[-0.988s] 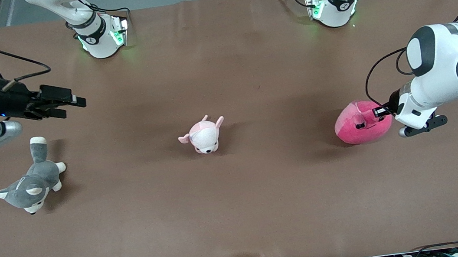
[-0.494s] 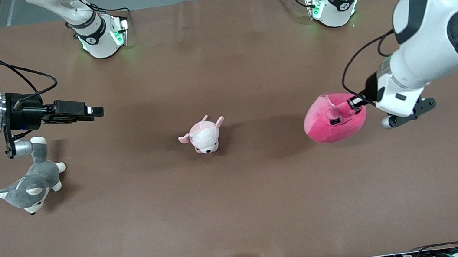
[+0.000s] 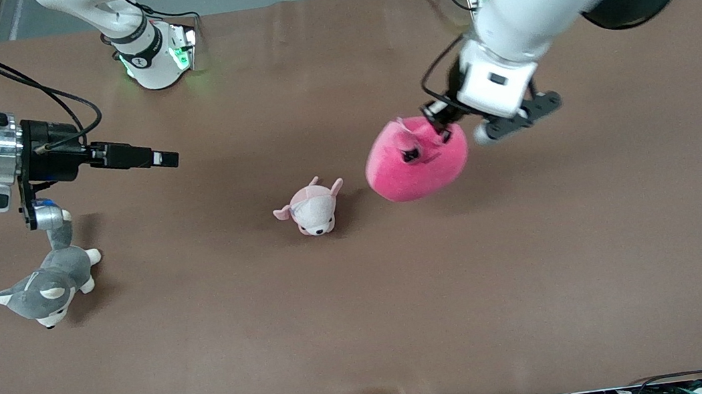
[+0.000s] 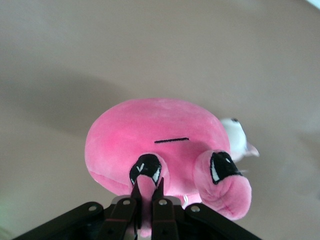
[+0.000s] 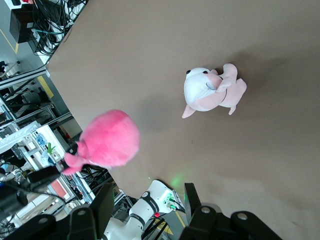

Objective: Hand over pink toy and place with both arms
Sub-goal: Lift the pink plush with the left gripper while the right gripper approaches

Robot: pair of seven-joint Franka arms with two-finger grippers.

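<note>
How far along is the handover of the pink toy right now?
Done: the left gripper is shut on an ear of the pink toy and holds it in the air above the table, close to the small pale pink plush. In hand: carrying it toward the right gripper, which waits open, pointed at the toy, above the grey husky plush. Left: the handover itself and the placing.

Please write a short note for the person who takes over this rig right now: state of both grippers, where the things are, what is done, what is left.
Left gripper: shut on the pink toy's ear, holding the pink toy in the air above the table, beside the pale pink plush.
Right gripper: open, holding nothing, above the right arm's end of the table, over bare table near the husky plush.
Done: pick-up.
Left: handover to the right gripper, then placing.
</note>
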